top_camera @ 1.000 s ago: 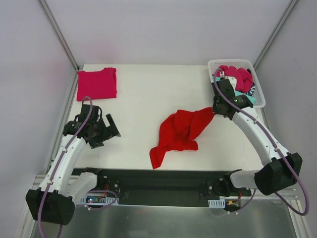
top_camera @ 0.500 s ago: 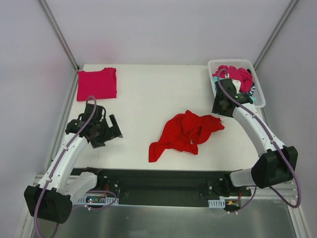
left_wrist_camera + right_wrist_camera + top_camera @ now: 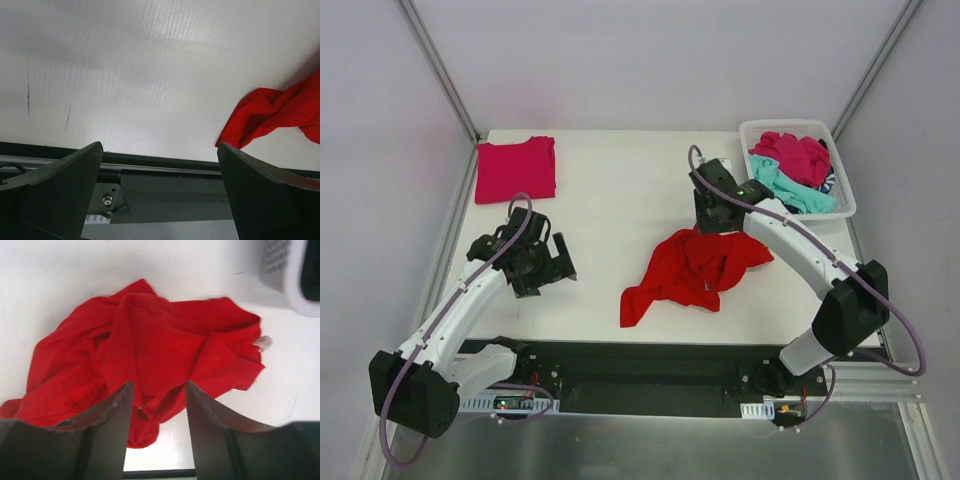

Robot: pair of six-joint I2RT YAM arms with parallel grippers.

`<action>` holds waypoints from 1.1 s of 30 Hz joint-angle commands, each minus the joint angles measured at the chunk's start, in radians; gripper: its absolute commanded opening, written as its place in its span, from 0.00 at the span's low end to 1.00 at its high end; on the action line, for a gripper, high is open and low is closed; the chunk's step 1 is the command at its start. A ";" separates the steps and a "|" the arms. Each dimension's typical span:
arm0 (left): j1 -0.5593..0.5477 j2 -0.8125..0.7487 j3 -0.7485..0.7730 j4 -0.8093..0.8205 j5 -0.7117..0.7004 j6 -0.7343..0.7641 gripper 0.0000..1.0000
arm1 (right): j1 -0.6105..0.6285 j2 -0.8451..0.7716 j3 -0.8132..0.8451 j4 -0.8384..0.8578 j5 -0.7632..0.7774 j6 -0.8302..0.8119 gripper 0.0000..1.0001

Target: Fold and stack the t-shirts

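Lying crumpled on the counter (image 3: 620, 170), toward its near edge and a little right of the middle, the red shirt (image 3: 695, 270) is a loose heap of folds with one twisted tail trailing off to the left and nearer side. No part of it is lifted. The right hand (image 3: 713, 215) sits over the far edge of that heap, and its wrist view shows the two fingers standing moderately apart with the red cloth (image 3: 145, 355) spread on the counter beyond them and nothing pinched between them (whether a fingertip brushes the cloth I cannot tell). Well apart from it, at the far left corner of the counter, a pink shirt (image 3: 516, 168) lies flat and folded into a neat rectangle. At the far right corner stands a white basket (image 3: 788, 124), which holds a bunched magenta shirt (image 3: 795, 155) toward the back and a teal shirt (image 3: 790, 190) in front of it; the basket's corner also shows at the top right of the right wrist view (image 3: 295, 275). The left hand (image 3: 555, 262) is low over bare counter on the left side, near the front edge and clear of both the red and the pink shirt. Its fingers are spread wide with nothing between them, and its own camera catches only the tip of the red tail (image 3: 275, 112) off to the right.
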 commanded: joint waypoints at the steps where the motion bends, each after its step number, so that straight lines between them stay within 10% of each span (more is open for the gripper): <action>1: -0.013 0.018 0.013 0.013 -0.024 -0.024 0.99 | 0.057 0.066 0.030 -0.013 -0.019 0.004 0.45; 23: -0.022 0.032 0.010 0.014 -0.036 -0.026 0.99 | 0.111 0.068 -0.160 0.068 -0.090 0.064 0.32; 29: -0.023 0.027 0.010 0.012 -0.036 -0.023 0.99 | 0.114 0.069 -0.160 0.068 -0.090 0.064 0.01; 33: -0.026 0.035 0.013 0.014 -0.034 -0.027 0.99 | 0.127 0.056 -0.077 0.007 -0.052 0.058 0.01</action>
